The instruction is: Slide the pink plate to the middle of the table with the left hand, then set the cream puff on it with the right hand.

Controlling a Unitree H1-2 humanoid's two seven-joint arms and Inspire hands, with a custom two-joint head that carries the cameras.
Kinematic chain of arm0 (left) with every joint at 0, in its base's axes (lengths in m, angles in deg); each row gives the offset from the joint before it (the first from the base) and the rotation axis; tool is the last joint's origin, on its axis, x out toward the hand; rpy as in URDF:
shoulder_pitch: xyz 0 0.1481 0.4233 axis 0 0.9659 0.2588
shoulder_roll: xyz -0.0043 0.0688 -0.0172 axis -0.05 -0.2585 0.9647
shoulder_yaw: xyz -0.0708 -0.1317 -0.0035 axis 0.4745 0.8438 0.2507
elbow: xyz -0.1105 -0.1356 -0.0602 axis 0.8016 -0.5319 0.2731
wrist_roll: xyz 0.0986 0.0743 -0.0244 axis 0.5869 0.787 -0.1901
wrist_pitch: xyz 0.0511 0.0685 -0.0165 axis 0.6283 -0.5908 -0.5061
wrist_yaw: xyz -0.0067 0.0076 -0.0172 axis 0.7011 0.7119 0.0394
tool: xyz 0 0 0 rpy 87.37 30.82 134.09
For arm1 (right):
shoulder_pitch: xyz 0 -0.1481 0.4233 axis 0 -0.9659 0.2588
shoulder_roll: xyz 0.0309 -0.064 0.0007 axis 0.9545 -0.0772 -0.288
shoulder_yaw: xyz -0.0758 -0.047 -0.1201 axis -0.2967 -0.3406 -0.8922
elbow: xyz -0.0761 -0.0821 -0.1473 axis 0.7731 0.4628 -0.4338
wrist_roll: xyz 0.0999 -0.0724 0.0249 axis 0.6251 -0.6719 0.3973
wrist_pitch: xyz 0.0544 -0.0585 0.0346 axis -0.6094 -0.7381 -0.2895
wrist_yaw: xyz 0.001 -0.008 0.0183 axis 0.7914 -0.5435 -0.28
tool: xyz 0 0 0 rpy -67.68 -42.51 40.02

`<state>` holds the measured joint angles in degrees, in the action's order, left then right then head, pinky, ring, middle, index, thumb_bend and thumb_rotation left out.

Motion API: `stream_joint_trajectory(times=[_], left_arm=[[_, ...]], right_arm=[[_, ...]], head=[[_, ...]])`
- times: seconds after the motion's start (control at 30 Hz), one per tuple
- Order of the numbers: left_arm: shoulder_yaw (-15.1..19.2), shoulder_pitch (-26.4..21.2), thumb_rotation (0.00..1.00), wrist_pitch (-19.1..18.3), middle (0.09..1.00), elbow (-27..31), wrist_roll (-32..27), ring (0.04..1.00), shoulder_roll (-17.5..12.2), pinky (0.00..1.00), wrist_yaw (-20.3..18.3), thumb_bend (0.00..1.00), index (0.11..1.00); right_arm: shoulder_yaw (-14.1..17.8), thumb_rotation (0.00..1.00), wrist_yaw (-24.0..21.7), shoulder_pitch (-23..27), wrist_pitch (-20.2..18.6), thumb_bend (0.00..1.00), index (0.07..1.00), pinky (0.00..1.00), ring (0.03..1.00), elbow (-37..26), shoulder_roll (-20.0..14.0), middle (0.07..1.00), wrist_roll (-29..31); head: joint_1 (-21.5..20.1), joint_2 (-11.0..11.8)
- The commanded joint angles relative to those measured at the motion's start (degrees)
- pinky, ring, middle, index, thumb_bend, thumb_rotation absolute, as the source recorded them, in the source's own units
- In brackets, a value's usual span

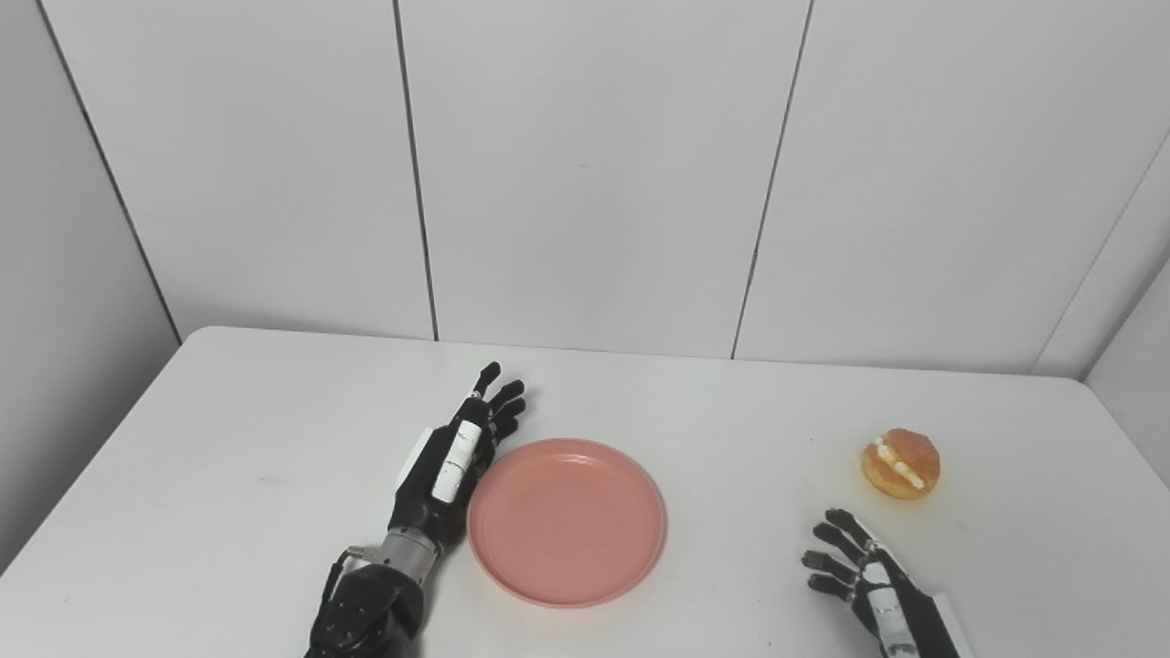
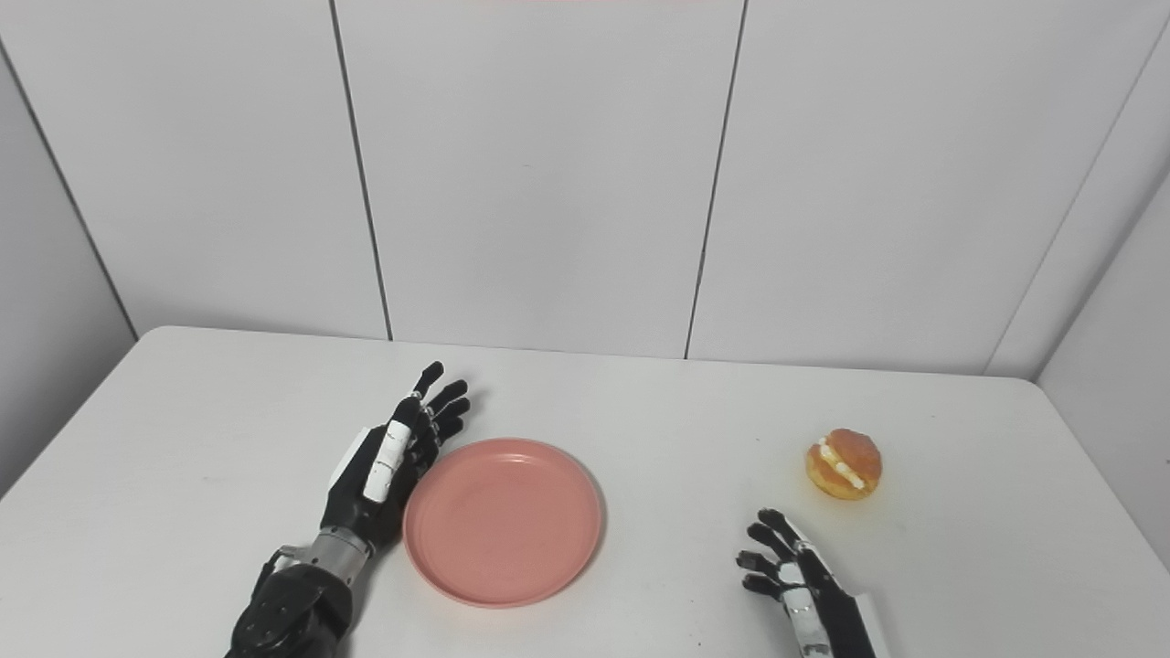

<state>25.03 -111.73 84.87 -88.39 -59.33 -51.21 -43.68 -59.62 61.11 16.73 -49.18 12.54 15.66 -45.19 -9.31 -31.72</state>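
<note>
My left hand (image 1: 457, 457) lies edge-on against the left rim of the pink plate (image 1: 567, 521), fingers straight and spread, holding nothing; it looks to be touching the rim, though I can't be sure. My right hand (image 1: 864, 576) waits near the front right of the worktop (image 1: 228, 457), fingers apart and loosely curled, empty. The cream puff (image 1: 901, 462) sits just beyond it toward the back, not touching.

The plate already looks roughly central, so I judge the slide is about done. The risk I see is pushing on: the flat side of my hand could ride up over the low rim, tip the plate, or spin it instead of moving it straight. Pulling the hand off carelessly could drag the plate back left. With the puff, the soft shell and cream seam could be crushed by a hard close, or it could roll away from my fingertips toward the right edge.

Room is good: bare worktop lies between plate and puff, and the front edge is close to both the plate and my right hand
</note>
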Motion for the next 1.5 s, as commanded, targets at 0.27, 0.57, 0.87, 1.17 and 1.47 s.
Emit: stream_joint_trajectory(times=[0.27, 0.57, 0.87, 1.17, 1.47], left_arm=[[-0.96, 2.09, 0.86, 0.76, 0.911, 1.47, 1.07, 0.937, 2.89, 0.93, 1.82, 0.93, 0.979], [-2.32, 2.5, 0.87, 0.51, 0.932, 2.04, 1.92, 0.937, 2.88, 0.92, 1.81, 0.97, 0.989], [-1.68, 1.99, 0.85, 2.09, 0.953, -1.05, -1.44, 0.964, 0.71, 0.99, -2.39, 0.95, 1.0], [-0.96, 2.37, 0.86, 1.98, 0.955, -0.98, -2.23, 0.963, 0.24, 1.0, -2.5, 0.93, 1.0], [-1.16, 3.21, 0.88, 1.24, 0.968, 0.49, -2.78, 0.971, 0.57, 1.0, -2.83, 0.86, 1.0]], right_arm=[[-2.91, 1.0, -1.44, 0.53, -4.25, 0.89, 0.863, 0.73, 0.776, -2.06, 1.6, 0.856, -1.87], [-3.56, 1.0, -0.96, 0.97, -4.13, 0.88, 0.856, 0.72, 0.768, -1.81, 2.58, 0.848, -3.69], [-5.25, 1.0, 0.81, 2.32, -2.8, 0.89, 0.855, 0.7, 0.758, 1.47, 5.8, 0.844, -6.56], [-6.07, 1.0, 2.66, 2.96, -0.64, 0.87, 0.858, 0.69, 0.765, 3.43, 6.61, 0.853, -9.73], [-7.62, 0.93, 11.84, 1.81, -1.8, 0.82, 0.836, 0.68, 0.801, -4.33, 5.43, 0.858, -32.17]], head=[[-4.01, -2.49], [-9.37, -2.12], [-18.8, 0.88], [-20.3, 1.79], [-19.12, 2.02]])
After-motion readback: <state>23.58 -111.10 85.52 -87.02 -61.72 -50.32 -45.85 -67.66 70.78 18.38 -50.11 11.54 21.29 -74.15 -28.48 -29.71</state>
